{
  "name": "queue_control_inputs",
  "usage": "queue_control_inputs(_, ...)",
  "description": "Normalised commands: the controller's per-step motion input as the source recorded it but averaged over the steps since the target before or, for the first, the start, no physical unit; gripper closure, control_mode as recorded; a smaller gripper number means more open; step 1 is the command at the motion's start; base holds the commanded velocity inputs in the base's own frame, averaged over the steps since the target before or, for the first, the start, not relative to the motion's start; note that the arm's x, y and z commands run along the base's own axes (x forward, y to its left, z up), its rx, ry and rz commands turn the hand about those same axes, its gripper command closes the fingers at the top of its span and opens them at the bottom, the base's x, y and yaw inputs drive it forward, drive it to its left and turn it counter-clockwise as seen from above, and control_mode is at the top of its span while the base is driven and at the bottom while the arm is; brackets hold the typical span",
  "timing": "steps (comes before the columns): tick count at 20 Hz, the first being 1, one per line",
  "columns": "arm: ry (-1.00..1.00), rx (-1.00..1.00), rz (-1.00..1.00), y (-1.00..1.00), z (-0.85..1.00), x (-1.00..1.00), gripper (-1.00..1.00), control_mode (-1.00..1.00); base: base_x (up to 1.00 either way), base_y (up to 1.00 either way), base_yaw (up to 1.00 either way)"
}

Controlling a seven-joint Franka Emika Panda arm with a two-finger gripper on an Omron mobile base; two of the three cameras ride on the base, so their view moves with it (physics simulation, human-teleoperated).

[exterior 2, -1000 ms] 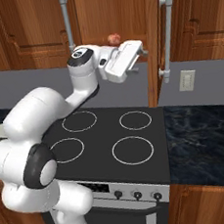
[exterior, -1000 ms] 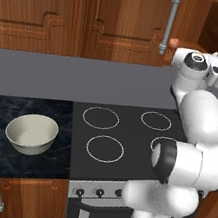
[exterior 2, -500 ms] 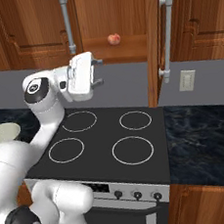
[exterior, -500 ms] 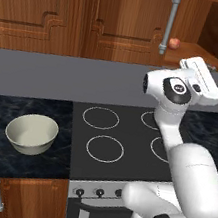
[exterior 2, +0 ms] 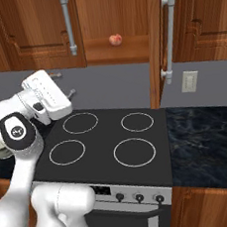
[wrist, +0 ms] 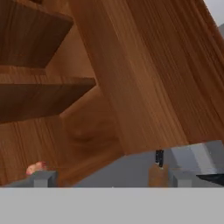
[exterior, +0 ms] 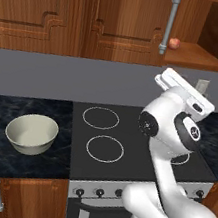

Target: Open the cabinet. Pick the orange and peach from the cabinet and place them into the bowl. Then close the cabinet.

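cabinet (exterior 2: 110, 23) is open, peach (exterior 2: 115, 38) sits on its shelf, bowl (exterior: 31, 133) on the surface left of the stove. jaws released, empty. orange not yet in bowl. next you reach for the peach.

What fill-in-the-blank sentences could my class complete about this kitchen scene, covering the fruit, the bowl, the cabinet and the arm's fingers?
1. The small round pinkish-red peach sits inside the reddish-brown wooden cabinet, whose doors are ____.
2. The round cream-white bowl stands on the dark counter to the ____ of the black stove in the left base view.
3. The bowl holds ____ fruit.
4. The fingers hold ____.

Missing words: open; left; no; nothing
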Motion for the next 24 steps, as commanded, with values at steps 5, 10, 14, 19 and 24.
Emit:
queue_control_inputs(5, 0.11, 0.00, 0.58, 0.70, 0.04, -0.03, -1.00, -1.00, 0.00, 0.00, 0.00)
queue_control_inputs(10, 0.07, 0.00, 0.35, 0.24, 0.13, 0.00, -1.00, -1.00, 0.00, 0.00, 0.00)
queue_control_inputs(14, 0.00, 0.00, 0.03, 0.00, 0.11, 0.00, -1.00, -1.00, 0.00, 0.00, 0.00)
queue_control_inputs(19, 0.00, 0.00, 0.00, 0.00, 0.00, 0.02, -1.00, -1.00, 0.00, 0.00, 0.00)
queue_control_inputs(24, 0.00, 0.00, 0.09, 0.00, 0.28, 0.09, -1.00, -1.00, 0.00, 0.00, 0.00)
